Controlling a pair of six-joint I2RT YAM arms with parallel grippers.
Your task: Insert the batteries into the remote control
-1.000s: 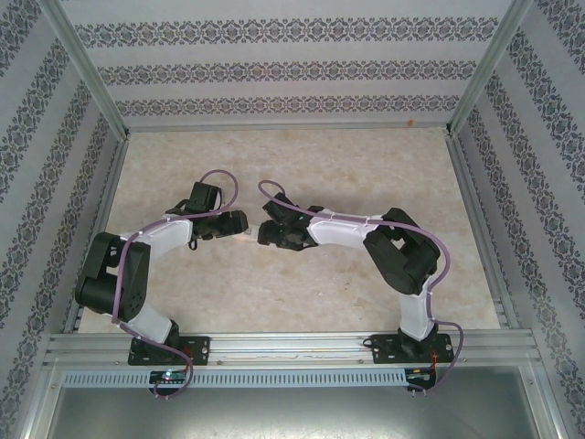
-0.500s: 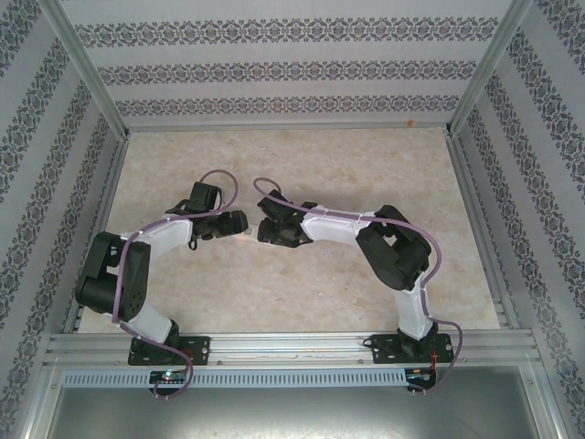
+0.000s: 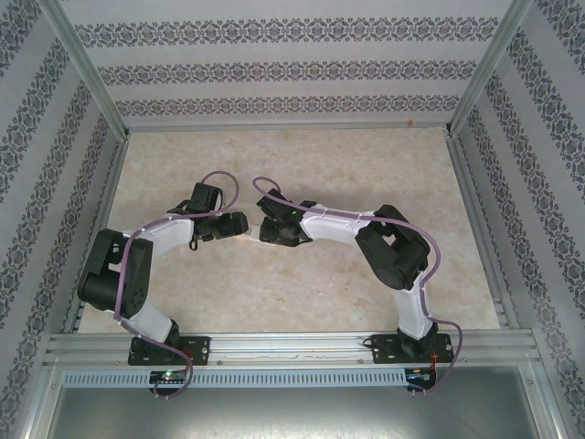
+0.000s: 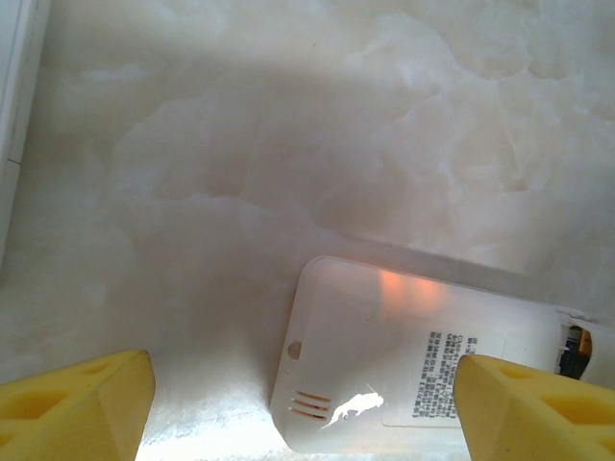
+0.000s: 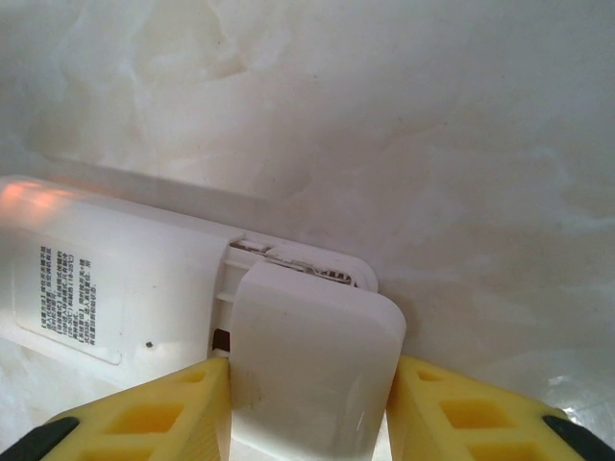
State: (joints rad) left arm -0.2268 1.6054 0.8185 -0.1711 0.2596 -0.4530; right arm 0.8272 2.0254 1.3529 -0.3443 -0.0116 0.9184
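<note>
The remote [image 4: 384,355] lies back side up on the table [image 4: 288,125], in the middle between the two arms. A printed label [image 4: 447,375] sits on its back, and three short slots [image 4: 307,403] are cut near its rounded end.

The left claw [image 4: 303,370] hangs over that rounded end with its yellow fingers [image 4: 77,408] spread wide. One finger stands well clear of the remote's end and the other is over its body, so this claw is released and grips nothing.

At the opposite end of the remote, the right claw [image 5: 307,370] is clenched on the white cover [image 5: 317,327]. Its yellow pads press both long edges of the cover. The cover sits tilted over the remote's open compartment [image 5: 288,257], overlapping it but not seated flush.

A dark speck [image 4: 577,346] shows inside the compartment. I cannot tell whether it is one of the batteries.
</note>
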